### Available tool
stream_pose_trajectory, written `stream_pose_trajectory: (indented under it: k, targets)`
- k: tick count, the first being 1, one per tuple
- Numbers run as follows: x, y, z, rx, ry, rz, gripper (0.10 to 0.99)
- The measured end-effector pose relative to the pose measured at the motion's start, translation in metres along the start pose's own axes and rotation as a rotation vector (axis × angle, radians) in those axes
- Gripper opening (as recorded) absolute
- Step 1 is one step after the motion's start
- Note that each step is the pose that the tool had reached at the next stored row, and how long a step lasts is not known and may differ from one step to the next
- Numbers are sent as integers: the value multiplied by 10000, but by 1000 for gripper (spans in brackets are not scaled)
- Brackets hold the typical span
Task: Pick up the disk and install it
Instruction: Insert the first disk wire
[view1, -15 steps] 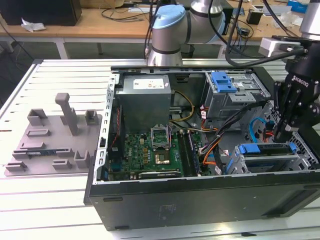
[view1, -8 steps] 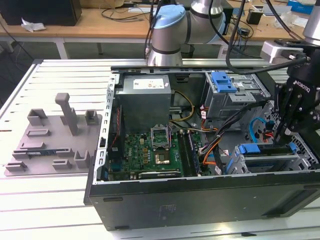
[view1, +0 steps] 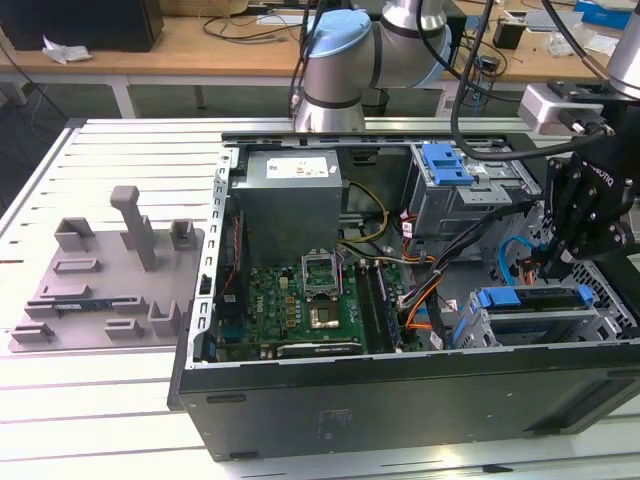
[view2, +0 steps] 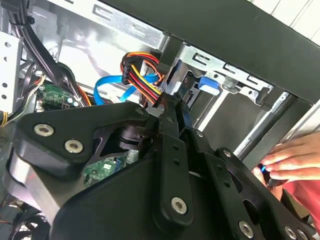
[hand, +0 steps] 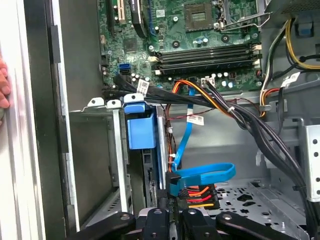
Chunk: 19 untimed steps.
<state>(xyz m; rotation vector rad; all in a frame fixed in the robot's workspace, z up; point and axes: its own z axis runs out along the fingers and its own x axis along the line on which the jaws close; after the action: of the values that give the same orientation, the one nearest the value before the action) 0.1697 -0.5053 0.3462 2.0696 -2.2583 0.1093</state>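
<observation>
Found the disk slotted in the grey drive cage, lower right of the exterior view; saw the tool drawn together, seemingly clamped on the cables beside it.

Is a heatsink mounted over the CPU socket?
No. In the exterior view the CPU socket sits uncovered on the motherboard, with no heatsink or fan on top of it.

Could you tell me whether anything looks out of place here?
Yes: in the second wrist view a person's hand rests at the outer edge of the case, close to the tool inside it, which looks risky.
</observation>
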Motion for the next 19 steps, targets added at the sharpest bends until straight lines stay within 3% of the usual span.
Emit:
stream_pose_trajectory:
  k: [16,19]
  targets:
    - [1,2,1,3,-10,-8,169]
    - [12,1,2,22,-86,-6,169]
